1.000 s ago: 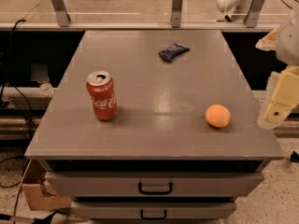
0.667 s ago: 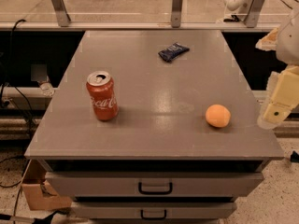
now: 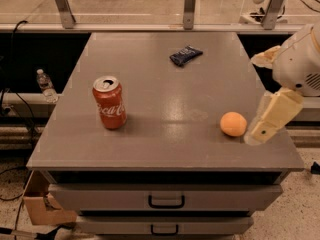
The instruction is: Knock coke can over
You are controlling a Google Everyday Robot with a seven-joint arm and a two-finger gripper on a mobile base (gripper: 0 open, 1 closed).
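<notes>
The coke can point(image 3: 110, 103) is a red can with white script and a silver top. It stands upright on the left part of the grey table top point(image 3: 165, 84). My gripper point(image 3: 261, 132) hangs at the table's right edge, just right of the orange fruit point(image 3: 233, 124) and far to the right of the can. It holds nothing that I can see. The white arm housing point(image 3: 300, 61) sits above it.
A small dark blue snack packet point(image 3: 186, 55) lies at the back middle of the table. Drawers with handles point(image 3: 166, 201) sit below the top. A water bottle point(image 3: 46, 85) stands on a ledge at the left, and a cardboard box point(image 3: 42, 206) at the lower left.
My gripper has moved a little to the left, closer to the orange fruit and over the table's right edge. The can, the fruit and the packet have not moved.
</notes>
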